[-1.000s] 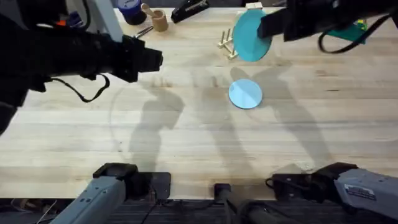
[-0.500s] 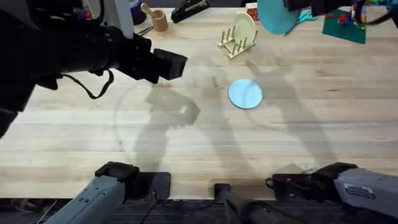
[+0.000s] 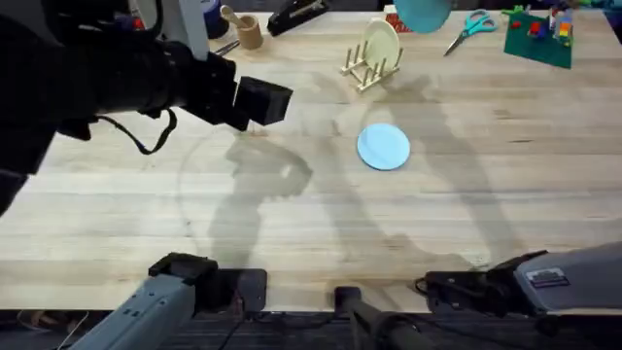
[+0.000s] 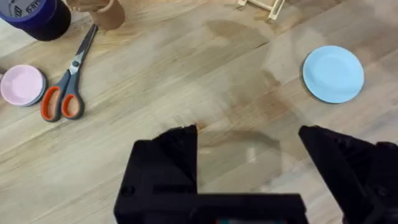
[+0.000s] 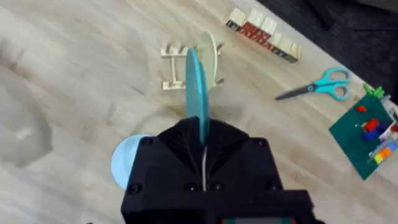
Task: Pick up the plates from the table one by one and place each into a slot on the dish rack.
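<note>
A turquoise plate (image 5: 195, 93) stands on edge in my right gripper (image 5: 202, 142), which is shut on its rim, high above the table. From overhead, that plate (image 3: 424, 12) shows at the far edge, beyond the dish rack (image 3: 367, 66). The paler sky-blue plate (image 3: 384, 147) lies flat on the table (image 3: 466, 214) in front of the rack. A cream-yellow plate (image 3: 382, 44) stands in a slot. My left gripper (image 4: 249, 152) hovers open over bare wood, with nothing between its fingers and the sky-blue plate (image 4: 333, 73) off to one side. In the right wrist view the rack (image 5: 179, 63) lies below the held plate.
Orange-handled scissors (image 4: 67, 84), a pink lid (image 4: 22, 84) and a dark blue cup (image 4: 37, 12) sit at the far left. Teal scissors (image 5: 318, 87), a green board with bricks (image 5: 367, 134) and a box of blocks (image 5: 262, 34) lie at the far right.
My right arm has carried the turquoise plate up and away from in front of the rack to the far edge of the overhead view. The left gripper opened, then held still.
</note>
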Action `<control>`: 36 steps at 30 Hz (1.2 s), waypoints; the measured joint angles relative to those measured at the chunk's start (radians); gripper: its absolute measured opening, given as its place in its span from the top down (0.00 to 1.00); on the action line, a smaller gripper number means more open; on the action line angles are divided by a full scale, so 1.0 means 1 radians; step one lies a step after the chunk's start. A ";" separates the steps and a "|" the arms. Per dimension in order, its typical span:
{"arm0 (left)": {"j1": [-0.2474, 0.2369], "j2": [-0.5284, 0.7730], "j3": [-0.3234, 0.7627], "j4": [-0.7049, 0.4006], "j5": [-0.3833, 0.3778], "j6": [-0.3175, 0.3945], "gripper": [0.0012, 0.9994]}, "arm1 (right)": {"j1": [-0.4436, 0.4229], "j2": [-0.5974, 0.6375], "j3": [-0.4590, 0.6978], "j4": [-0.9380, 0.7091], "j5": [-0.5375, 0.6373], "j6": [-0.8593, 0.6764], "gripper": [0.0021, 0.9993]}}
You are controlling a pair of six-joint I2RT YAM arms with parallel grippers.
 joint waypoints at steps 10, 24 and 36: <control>0.000 0.000 0.000 0.000 -0.002 0.000 0.00 | 0.000 0.127 0.087 0.014 0.003 -0.016 0.97; 0.000 0.000 0.000 0.000 -0.003 0.000 0.01 | -0.004 0.152 0.089 0.033 0.003 -0.016 0.97; 0.000 0.000 0.000 0.000 -0.003 0.000 0.01 | -0.022 0.152 0.089 0.085 0.010 -0.016 0.97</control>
